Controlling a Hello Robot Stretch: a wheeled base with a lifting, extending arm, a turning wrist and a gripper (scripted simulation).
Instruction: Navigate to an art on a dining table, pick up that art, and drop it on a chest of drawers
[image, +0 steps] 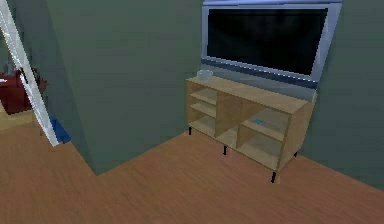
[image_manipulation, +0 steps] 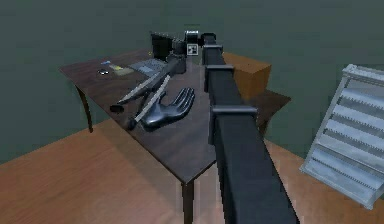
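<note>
The pick-up step seems to be in hand. The arm (image_manipulation: 238, 140) stretches out over the dark dining table (image_manipulation: 110, 75). Just left of the bar, the art, a dark hand-shaped sculpture (image_manipulation: 168, 108), lies on the tabletop. Farther out, the gripper (image_manipulation: 170, 58) sits among small items, and I cannot tell whether it holds anything. Next it likely needs drawing back toward the sculpture.

hidden and cut off
the arm (image_manipulation: 238, 135) hides part of the counter (image_manipulation: 178, 138); we cannot name the small things (image_manipulation: 108, 70) on it; screen (image: 265, 35) and slatted panel (image_manipulation: 352, 120) are cut off.
</note>
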